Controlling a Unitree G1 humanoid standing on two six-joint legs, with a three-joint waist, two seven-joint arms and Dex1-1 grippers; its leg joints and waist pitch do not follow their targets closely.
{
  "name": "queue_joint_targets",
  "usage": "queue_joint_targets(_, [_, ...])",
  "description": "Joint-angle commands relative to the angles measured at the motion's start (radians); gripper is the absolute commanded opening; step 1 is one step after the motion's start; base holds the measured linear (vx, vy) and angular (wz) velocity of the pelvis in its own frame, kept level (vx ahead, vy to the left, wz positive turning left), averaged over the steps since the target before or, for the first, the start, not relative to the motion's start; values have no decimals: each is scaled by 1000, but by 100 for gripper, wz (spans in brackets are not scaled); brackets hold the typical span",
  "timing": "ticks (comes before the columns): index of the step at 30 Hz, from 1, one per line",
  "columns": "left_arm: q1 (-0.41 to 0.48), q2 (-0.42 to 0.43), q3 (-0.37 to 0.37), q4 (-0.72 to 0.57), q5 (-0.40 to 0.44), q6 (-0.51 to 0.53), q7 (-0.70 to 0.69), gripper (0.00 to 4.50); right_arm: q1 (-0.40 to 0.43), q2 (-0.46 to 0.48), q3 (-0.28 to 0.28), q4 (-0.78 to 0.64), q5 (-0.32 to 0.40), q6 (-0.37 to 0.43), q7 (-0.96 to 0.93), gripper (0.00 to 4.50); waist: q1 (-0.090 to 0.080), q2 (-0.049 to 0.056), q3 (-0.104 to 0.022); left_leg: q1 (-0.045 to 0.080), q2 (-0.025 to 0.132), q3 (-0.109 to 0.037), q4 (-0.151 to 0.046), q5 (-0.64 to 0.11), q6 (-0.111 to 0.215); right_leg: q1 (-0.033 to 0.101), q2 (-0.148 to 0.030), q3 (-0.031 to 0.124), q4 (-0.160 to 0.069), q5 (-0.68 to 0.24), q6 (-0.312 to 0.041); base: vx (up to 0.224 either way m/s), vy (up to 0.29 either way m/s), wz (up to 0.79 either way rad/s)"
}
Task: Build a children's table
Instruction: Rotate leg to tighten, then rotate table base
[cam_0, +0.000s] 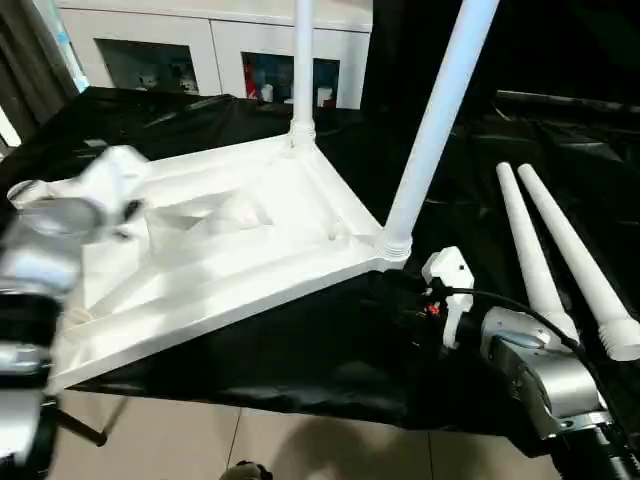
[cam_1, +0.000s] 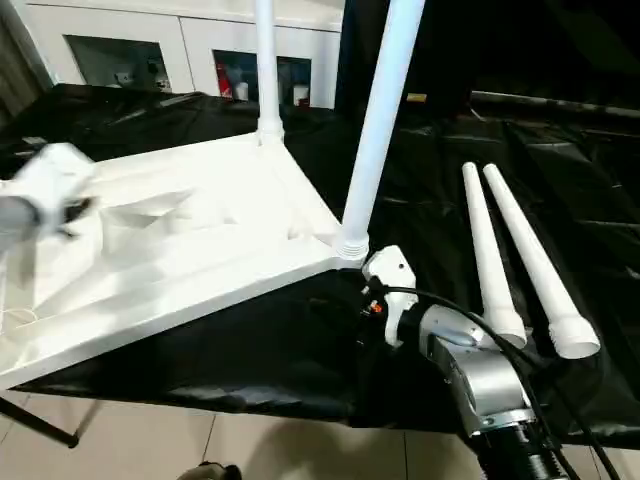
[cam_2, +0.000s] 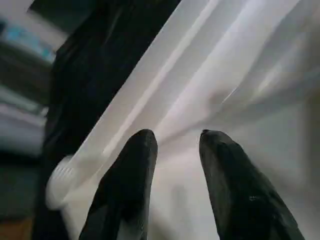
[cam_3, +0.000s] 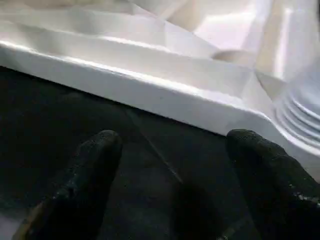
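Lying ribs-up across the black-draped desk (cam_0: 300, 370): the children's table top (cam_0: 230, 250), two legs (cam_0: 440, 110) screwed upright into its far and right corner sockets. Two spare legs (cam_0: 540, 260) flat on the right. Right tool (cam_3: 175, 165) spread wide, empty, near the top's edge. Left tool (cam_2: 175, 150) partly spread over the ribs, pinching nothing. Next, probably: grip the top with both tools and turn it.
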Motion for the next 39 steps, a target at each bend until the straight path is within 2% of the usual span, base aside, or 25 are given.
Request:
queue_joint_targets(1, [18, 14, -19, -5, 16, 10, -8, 173, -23, 4, 7, 39, -35, 4, -41, 373, -1, 10, -65, 48, 53, -29, -68, -256, -13, 22, -50, 32, -61, -76, -226, 0, 0, 0])
queue_joint_targets(4, [33, 15, -36, 26, 14, 1, -18, 173, -41, 16, 10, 72, -55, -2, -88, 373, -2, 8, -63, 47, 51, -29, -70, -281, -29, 21, -52, 34, -64, -102, -222, 0, 0, 0])
queue_joint_targets(7, [50, -9, -54, 96, 14, -31, -13, 173, -82, 60, 0, 149, -100, -10, -198, 373, -4, 7, -66, 48, 48, -28, -69, -266, -35, 20, -52, 35, -62, -88, -222, 0, 0, 0])
queue_joint_targets(8, [55, -10, -64, 103, 20, -31, -21, 173, -89, 73, -5, 163, -101, -5, -213, 373, -4, 7, -69, 47, 50, -28, -67, -254, -36, 23, -53, 35, -59, -63, -226, 0, 0, 0])
queue_joint_targets(9, [58, -12, -70, 113, 21, -34, -30, 177, -94, 88, -7, 173, -100, -5, -225, 354, -3, 7, -70, 47, 49, -28, -66, -241, -30, 24, -52, 35, -57, -36, -226, 0, 0, 0])
queue_joint_targets(10, [61, -14, -75, 127, 22, -34, -39, 156, -100, 105, -8, 184, -99, -1, -238, 335, -3, 8, -72, 47, 49, -28, -65, -229, -24, 25, -52, 35, -54, -8, -227, 0, 0, 0])
queue_joint_targets(11, [65, -13, -87, 140, 28, -44, -51, 145, -106, 122, -5, 194, -99, 0, -246, 335, -4, 8, -72, 47, 49, -27, -65, -227, -20, 24, -51, 34, -54, -2, -228, 0, 0, 0])
queue_joint_targets(14, [65, -16, -93, 167, 18, -57, -64, 135, -119, 150, 9, 215, -105, -8, -263, 306, -5, 7, -69, 48, 50, -29, -69, -254, -27, 24, -52, 34, -56, -28, -232, 0, 0, 0])
queue_joint_targets(18, [66, -27, -107, 193, 4, -86, -107, 95, -160, 192, 17, 289, -124, -39, -304, 275, -8, 5, -65, 51, 51, -29, -74, -305, -49, 21, -56, 36, -63, -96, -225, 0, 0, 0])
queue_joint_targets(20, [66, -35, -112, 190, -10, -93, -142, 87, -188, 212, 12, 340, -137, -60, -328, 253, -7, 7, -66, 54, 53, -30, -75, -318, -59, 19, -56, 37, -63, -110, -222, 0, 0, 0])
queue_joint_targets(21, [70, -40, -115, 174, -22, -91, -171, 87, -207, 222, 10, 374, -144, -71, -340, 253, -8, 8, -66, 55, 53, -30, -75, -316, -66, 17, -59, 38, -61, -109, -227, 0, 0, 0])
queue_joint_targets(23, [82, -53, -114, 130, -57, -77, -242, 50, -247, 238, 7, 444, -154, -94, -359, 219, -8, 7, -64, 56, 53, -30, -77, -334, -74, 17, -59, 38, -63, -126, -227, 0, 0, 0])
queue_joint_targets(24, [86, -55, -118, 114, -64, -78, -265, 50, -262, 243, 7, 470, -158, -103, -365, 219, -9, 7, -65, 56, 53, -30, -77, -333, -76, 19, -59, 38, -63, -130, -228, 0, 0, 0])
queue_joint_targets(25, [89, -56, -121, 104, -70, -83, -283, 40, -272, 246, 7, 489, -160, -110, -369, 207, -8, 3, -65, 56, 54, -29, -77, -329, -75, 19, -60, 39, -64, -127, -230, 0, 0, 0])
queue_joint_targets(26, [91, -56, -124, 100, -71, -88, -293, 40, -277, 247, 7, 499, -161, -114, -372, 207, -6, 8, -66, 58, 54, -27, -75, -321, -73, 17, -59, 39, -62, -111, -232, 0, 0, 0])
queue_joint_targets(27, [98, -54, -133, 76, -81, -89, -329, 12, -292, 252, 7, 519, -163, -117, -376, 187, -5, 8, -66, 57, 53, -27, -75, -316, -71, 18, -58, 39, -61, -100, -233, 0, 0, 0])
queue_joint_targets(28, [105, -52, -139, 52, -93, -79, -361, 12, -306, 257, 7, 539, -164, -122, -379, 187, -3, 2, -68, 53, 54, -28, -74, -286, -61, 23, -60, 37, -55, -69, -234, 0, 0, 0])
queue_joint_targets(32, [131, -44, -156, -20, -125, -70, -453, 0, -336, 270, 5, 593, -170, -144, -381, 150, -3, 2, -67, 53, 53, -23, -73, -261, -49, 23, -58, 37, -55, -58, -238, 0, 0, 0])
queue_joint_targets(33, [158, -39, -170, -88, -155, -62, -522, 0, -348, 279, 6, 619, -174, -156, -380, 142, -3, 1, -67, 53, 53, -23, -73, -261, -48, 23, -58, 37, -55, -58, -237, 0, 0, 0])
queue_joint_targets(34, [183, -40, -178, -153, -194, -59, -581, 0, -356, 284, 7, 634, -176, -165, -379, 134, -4, -1, -66, 55, 54, -23, -74, -269, -47, 22, -59, 37, -57, -77, -240, 0, 0, 0])
queue_joint_targets(35, [190, -42, -180, -172, -205, -55, -596, 0, -359, 286, 7, 639, -176, -167, -379, 126, -5, 0, -67, 51, 56, -26, -74, -266, -51, 25, -62, 37, -52, -75, -242, 0, 0, 0])
queue_joint_targets(36, [210, -55, -188, -234, -247, -46, -643, 0, -366, 290, 8, 650, -176, -173, -377, 126, -4, 1, -67, 56, 55, -23, -75, -273, -53, 21, -57, 37, -55, -83, -241, 0, 0, 0])
queue_joint_targets(37, [218, -70, -196, -268, -271, -35, -665, 0, -369, 291, 9, 654, -176, -175, -374, 107, -5, 1, -67, 55, 57, -24, -75, -272, -57, 23, -60, 37, -52, -76, -244, 0, 0, 0])
queue_joint_targets(39, [220, -79, -199, -281, -280, -29, -673, 0, -370, 292, 9, 657, -177, -176, -372, 90, -5, 0, -66, 57, 54, -21, -76, -279, -61, 21, -53, 37, -53, -72, -242, 0, 0, 0])
